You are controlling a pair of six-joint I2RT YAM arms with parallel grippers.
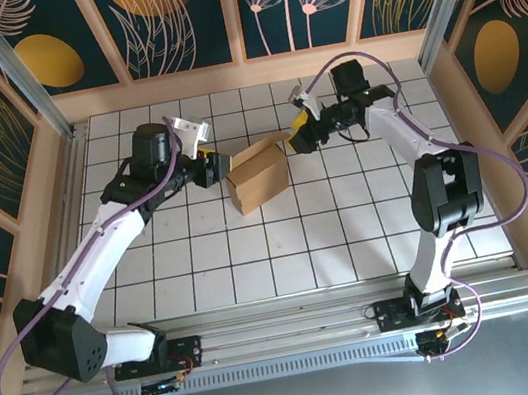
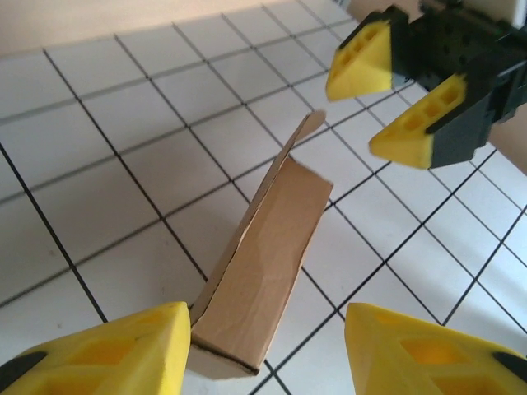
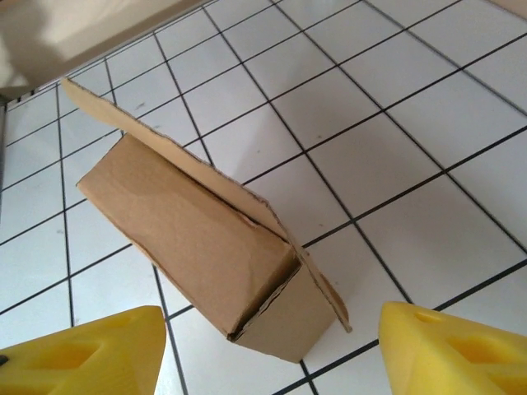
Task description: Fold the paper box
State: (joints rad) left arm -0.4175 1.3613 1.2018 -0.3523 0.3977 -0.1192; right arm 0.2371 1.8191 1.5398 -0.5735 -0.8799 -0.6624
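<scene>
The paper box (image 1: 258, 178) is a brown cardboard block standing on the tiled table (image 1: 203, 258), with one flap (image 1: 270, 143) raised along its far edge. My left gripper (image 1: 218, 171) sits at the box's left end. In the left wrist view its jaws (image 2: 268, 350) stand open, and the box's (image 2: 259, 271) near end lies by the left finger (image 2: 107, 354) with a wide gap to the right finger. My right gripper (image 1: 301, 137) is at the box's right end. It (image 3: 272, 350) is open, with the box (image 3: 206, 247) just ahead of its yellow fingers (image 3: 82, 358). It also appears open in the left wrist view (image 2: 391, 103).
Wooden walls with leaf-pattern panels (image 1: 172, 10) enclose the white tiled surface on three sides. An aluminium rail (image 1: 285, 321) carrying both arm bases runs along the near edge. Open tiles lie in front of the box.
</scene>
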